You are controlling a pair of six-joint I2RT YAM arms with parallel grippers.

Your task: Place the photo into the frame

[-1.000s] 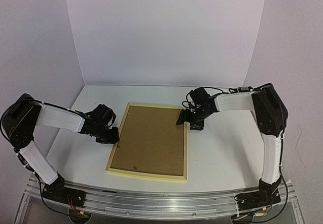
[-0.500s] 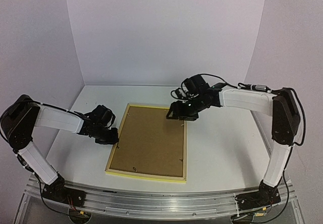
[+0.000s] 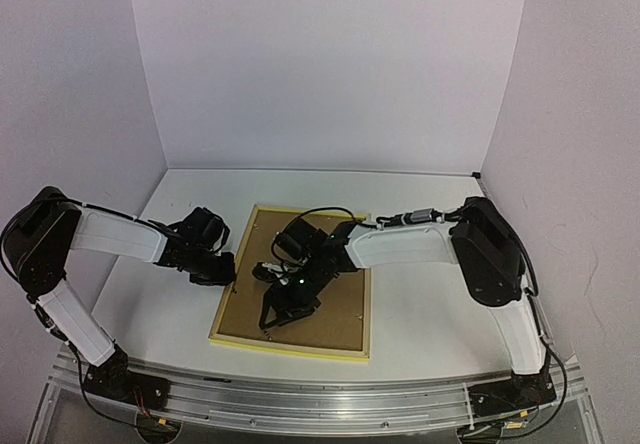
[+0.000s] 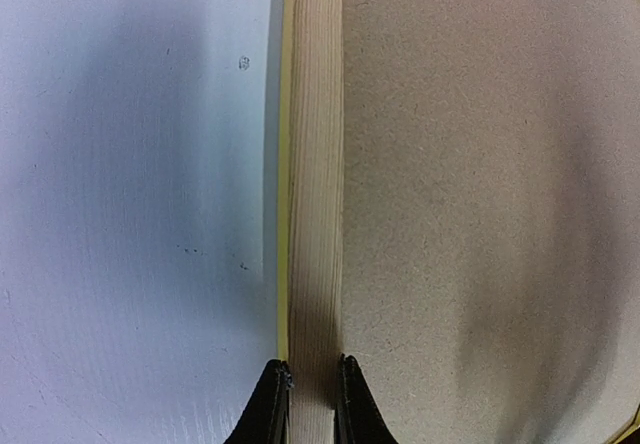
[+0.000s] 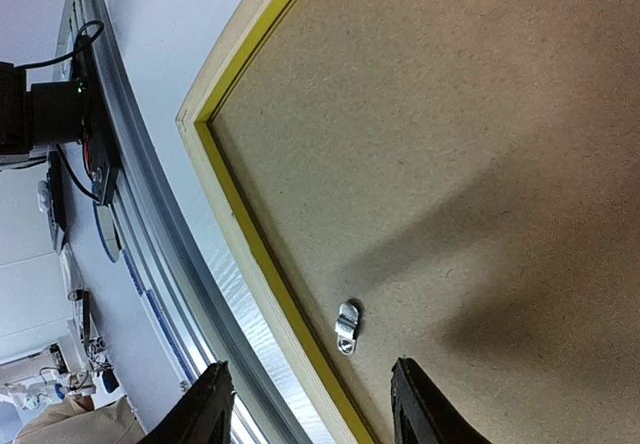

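Left gripper [image 4: 310, 404] sits low at the left side of the frame [image 3: 368, 284], its two fingers drawn in close on either side of the pale wood rail and apparently pinching it. Right gripper [image 5: 312, 404] hangs over the near part of the frame with its fingers spread wide and nothing between them. The right arm reaches across from the right side of the table [image 3: 430, 294] and covers much of the frame's middle in the top view.

Below the spread fingers lies the brown backing board [image 5: 450, 114], seated inside the frame. A small metal clip [image 5: 346, 326] sits on the board just beside the yellow inner border near the frame's near edge. An aluminium rail [image 3: 330, 399] runs along the table's near edge, close to that end of the frame.

The frame lies flat and back-up at the middle of the table, between the two arms. Its long axis runs from near to far, with the near end swung slightly to the left and the far end to the right. A thin yellow edge shows under the pale wood along its sides.
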